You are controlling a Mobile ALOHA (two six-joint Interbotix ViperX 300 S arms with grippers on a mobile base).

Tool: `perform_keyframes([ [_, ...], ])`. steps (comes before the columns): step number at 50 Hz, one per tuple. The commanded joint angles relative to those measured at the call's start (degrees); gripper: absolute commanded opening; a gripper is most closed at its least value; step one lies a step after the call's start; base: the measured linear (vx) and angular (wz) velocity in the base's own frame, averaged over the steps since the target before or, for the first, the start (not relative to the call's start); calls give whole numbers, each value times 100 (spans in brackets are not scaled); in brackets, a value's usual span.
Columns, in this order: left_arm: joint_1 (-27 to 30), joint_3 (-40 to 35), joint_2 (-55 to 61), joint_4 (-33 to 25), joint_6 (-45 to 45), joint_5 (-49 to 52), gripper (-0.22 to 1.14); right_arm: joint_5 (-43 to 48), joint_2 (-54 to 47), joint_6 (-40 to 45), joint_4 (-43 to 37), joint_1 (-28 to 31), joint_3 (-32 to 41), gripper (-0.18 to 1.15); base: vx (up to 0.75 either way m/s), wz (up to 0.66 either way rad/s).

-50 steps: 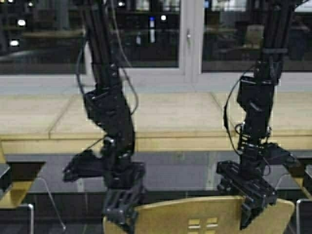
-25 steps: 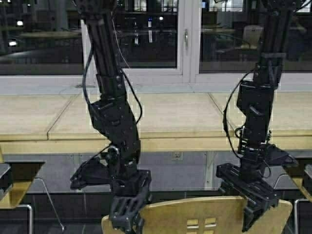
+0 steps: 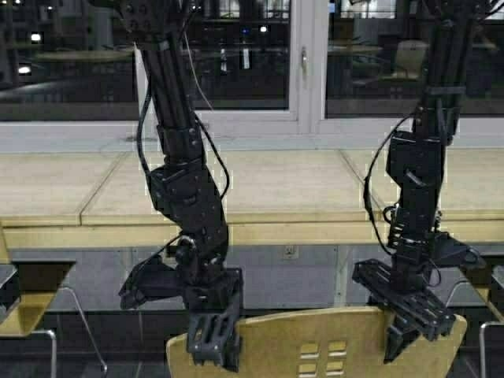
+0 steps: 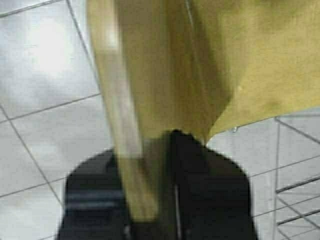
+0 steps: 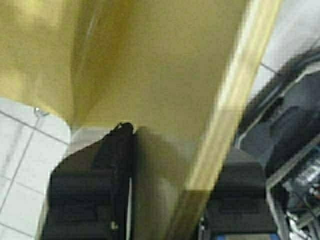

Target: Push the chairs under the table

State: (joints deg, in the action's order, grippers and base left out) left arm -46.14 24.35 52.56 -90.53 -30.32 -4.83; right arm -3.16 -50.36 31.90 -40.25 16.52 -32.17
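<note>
The chair [image 3: 315, 340] nearest me is yellow-tan plywood with small square cutouts, and only its backrest top shows at the bottom of the high view. The table [image 3: 260, 189], a long pale wooden counter, runs across just beyond it. My left gripper [image 3: 213, 342] straddles the backrest's left end and my right gripper [image 3: 409, 335] its right end. In the left wrist view the left gripper [image 4: 145, 150] is closing on the chair [image 4: 225, 60] edge. The right wrist view shows the right gripper [image 5: 175, 150] closing on the chair [image 5: 150, 60] the same way.
Part of another chair [image 3: 22, 311] shows at the left edge and another chair [image 3: 490, 303] at the right edge, both by the table's front. Large windows [image 3: 236, 63] rise behind the table. White floor tiles [image 4: 45, 115] lie below.
The whole scene has shifted slightly, so the robot has moved. The backrest top sits a little higher in view and my left gripper is farther right along it.
</note>
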Motion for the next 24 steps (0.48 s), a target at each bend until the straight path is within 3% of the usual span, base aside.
perform_keyframes([
  [1, 105, 0, -44, 53, 202, -62, 1, 18, 290, -229, 62, 79, 105, 1, 3, 8],
  [24, 659, -35, -141, 105, 334, -167, 3, -88, 264, -448, 62, 132, 686, 3, 10, 12],
])
